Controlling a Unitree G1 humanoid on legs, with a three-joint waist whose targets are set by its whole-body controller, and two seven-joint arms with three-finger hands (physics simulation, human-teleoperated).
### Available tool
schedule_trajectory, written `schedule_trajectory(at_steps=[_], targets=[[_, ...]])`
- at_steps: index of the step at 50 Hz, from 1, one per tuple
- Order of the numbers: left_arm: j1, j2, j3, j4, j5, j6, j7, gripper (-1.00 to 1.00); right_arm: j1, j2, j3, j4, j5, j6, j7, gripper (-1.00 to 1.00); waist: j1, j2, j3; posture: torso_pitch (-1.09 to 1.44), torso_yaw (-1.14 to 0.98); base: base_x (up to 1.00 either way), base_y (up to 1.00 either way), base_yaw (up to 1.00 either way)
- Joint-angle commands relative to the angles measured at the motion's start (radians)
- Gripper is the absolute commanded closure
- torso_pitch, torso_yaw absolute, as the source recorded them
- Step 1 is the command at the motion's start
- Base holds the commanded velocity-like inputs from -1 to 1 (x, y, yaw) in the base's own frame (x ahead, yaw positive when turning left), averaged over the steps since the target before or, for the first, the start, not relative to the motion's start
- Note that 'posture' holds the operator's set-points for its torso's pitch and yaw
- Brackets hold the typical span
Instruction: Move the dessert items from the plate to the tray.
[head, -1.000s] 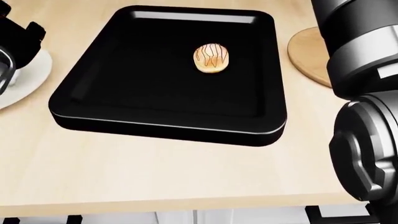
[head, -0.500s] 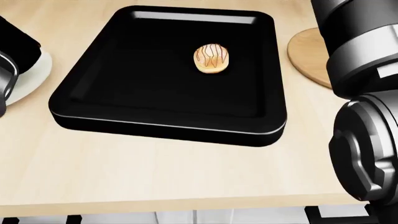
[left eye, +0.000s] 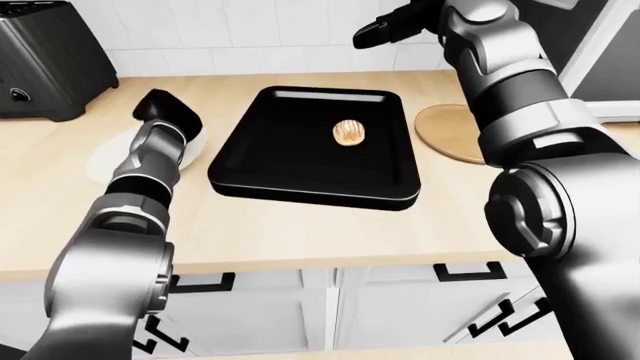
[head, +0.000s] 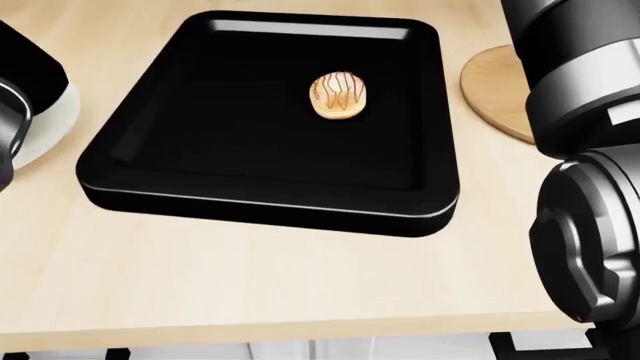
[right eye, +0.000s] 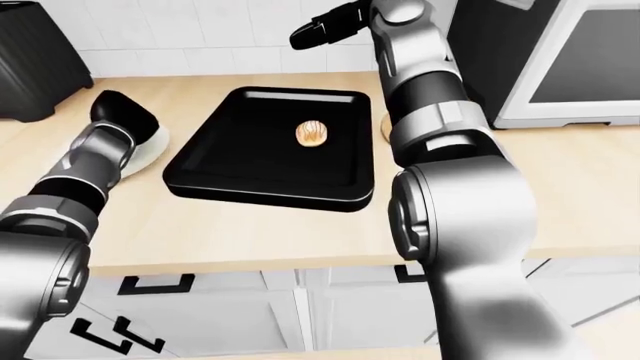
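At the left of the left-eye view my left hand (left eye: 165, 112) sits over the white plate (left eye: 100, 157), hiding whatever dessert remains there; I cannot tell whether its fingers are spread or closed. To do this pickup well, I judge I should settle the fingers squarely round the pastry before lifting, then carry it high over the tray's raised rim. In the middle, the black tray (left eye: 290, 180) holds one striped pastry (left eye: 349, 133) in its upper right part. At the upper right my right hand (left eye: 385, 28) hangs above the counter (left eye: 300, 232), fingers extended, gripping nothing, beside a round wooden board (left eye: 450, 135). Against the head view half a second back, almost nothing has shifted: tray, pastry and left arm sit much as they did.
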Motion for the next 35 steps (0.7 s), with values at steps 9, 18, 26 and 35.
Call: schedule_trajectory(at_steps=[9, 18, 26, 35], targets=[[-0.050, 0.026, -0.026, -0.027, 0.000, 0.048, 0.015, 0.20, -0.042, -0.010, -0.002, -0.041, 0.004, -0.028, -0.004, -1.00, 0.000, 0.003, -0.034, 0.00, 0.00, 0.00, 0.00, 0.00], [-0.073, 0.034, -0.044, -0.026, 0.000, 0.074, 0.023, 0.29, -0.044, -0.011, -0.003, -0.042, 0.007, -0.025, -0.004, -1.00, 0.000, 0.000, -0.032, 0.00, 0.00, 0.00, 0.00, 0.00], [-0.112, 0.043, -0.055, -0.028, 0.000, 0.124, 0.041, 0.32, -0.043, -0.010, -0.003, -0.040, 0.008, -0.026, -0.005, -1.00, 0.001, -0.002, -0.030, 0.00, 0.00, 0.00, 0.00, 0.00], [-0.154, 0.054, -0.037, -0.032, 0.000, 0.139, 0.077, 0.33, -0.044, -0.011, -0.003, -0.041, 0.009, -0.024, -0.004, -1.00, 0.002, -0.002, -0.027, 0.00, 0.00, 0.00, 0.00, 0.00]])
